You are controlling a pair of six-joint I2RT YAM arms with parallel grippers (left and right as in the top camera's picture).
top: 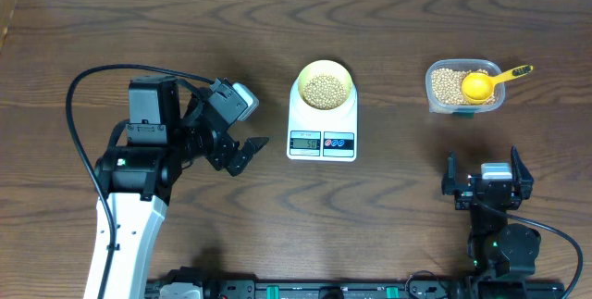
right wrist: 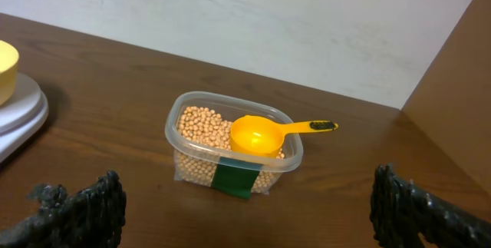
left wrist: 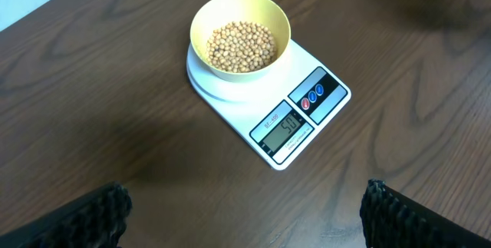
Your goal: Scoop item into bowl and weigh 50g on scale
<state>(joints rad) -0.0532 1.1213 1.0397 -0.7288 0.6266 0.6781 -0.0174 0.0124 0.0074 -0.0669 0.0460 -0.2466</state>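
A small round pale yellow-green bowl point(top: 325, 88) stands on the round platform of a white rounded-rectangular digital kitchen scale point(top: 322, 140), at the middle of the brown wooden table point(top: 388, 225), towards its far edge. Small round tan beans point(left wrist: 242, 46) lie in the bowl; the grey display appears to read 50. Near the far right corner, a clear plastic tub point(top: 465, 95) holds more beans and a bright yellow handled scoop point(top: 481, 84). The left gripper point(top: 248, 154) hangs left of the scale, fingers spread wide and empty. The right gripper point(top: 484, 162) waits by the near edge, likewise wide and empty.
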